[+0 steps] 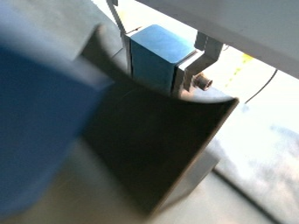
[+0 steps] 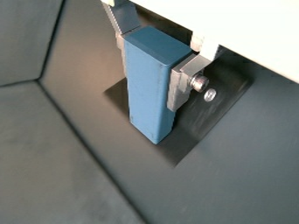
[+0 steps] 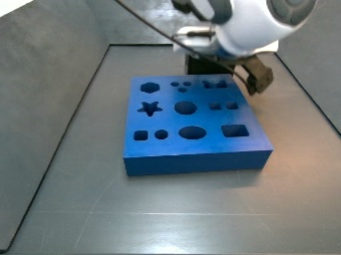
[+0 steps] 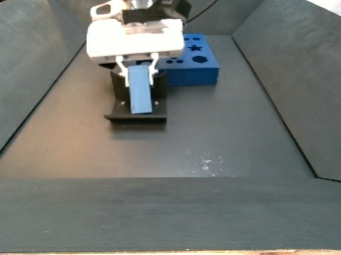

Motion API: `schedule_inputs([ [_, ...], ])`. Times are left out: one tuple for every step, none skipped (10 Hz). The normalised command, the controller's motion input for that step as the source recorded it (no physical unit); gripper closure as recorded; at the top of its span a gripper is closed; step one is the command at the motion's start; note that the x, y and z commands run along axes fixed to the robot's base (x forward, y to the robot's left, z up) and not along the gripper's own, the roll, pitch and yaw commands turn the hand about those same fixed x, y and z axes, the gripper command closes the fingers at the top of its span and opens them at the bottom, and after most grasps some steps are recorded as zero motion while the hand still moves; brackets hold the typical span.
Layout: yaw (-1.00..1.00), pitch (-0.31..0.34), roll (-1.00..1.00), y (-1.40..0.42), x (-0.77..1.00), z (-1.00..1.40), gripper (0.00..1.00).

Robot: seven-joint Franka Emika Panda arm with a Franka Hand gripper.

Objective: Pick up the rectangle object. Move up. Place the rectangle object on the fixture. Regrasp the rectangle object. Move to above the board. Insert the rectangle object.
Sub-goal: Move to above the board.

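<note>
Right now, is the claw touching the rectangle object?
Touching. In a wrist view, the claw has a silver finger pressed flat against the side of the upright rectangle object, with no gap, above the fixture.

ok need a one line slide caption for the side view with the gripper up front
Gripper shut on the upright rectangle object, poised at the dark fixture, with the blue board behind.
</note>
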Motion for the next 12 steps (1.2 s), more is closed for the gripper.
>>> schedule_inputs([
  [-0.1,-0.072,0.09,0.3,-0.16,1.0,1.0],
  [-0.1,-0.075,0.02,0.28,-0.16,1.0,1.0],
  [-0.1,-0.068,-0.01,0.28,-0.16,1.0,1.0],
  [-0.1,-0.053,-0.04,0.27,-0.15,1.0,1.0],
  [-0.1,-0.036,-0.05,0.26,-0.16,1.0,1.0],
  [-0.09,-0.02,-0.07,0.25,-0.15,1.0,1.0],
  [-0.08,-0.002,-0.08,0.25,-0.15,1.0,1.0],
  [-0.07,0.015,-0.08,0.24,-0.15,1.0,1.0],
  [-0.07,0.027,-0.09,0.23,-0.15,1.0,1.0],
  [-0.05,0.051,-0.1,0.22,-0.15,1.0,1.0],
  [-0.04,0.062,-0.1,0.21,-0.14,1.0,1.0],
  [-0.02,0.085,-0.1,0.19,-0.14,1.0,1.0],
])
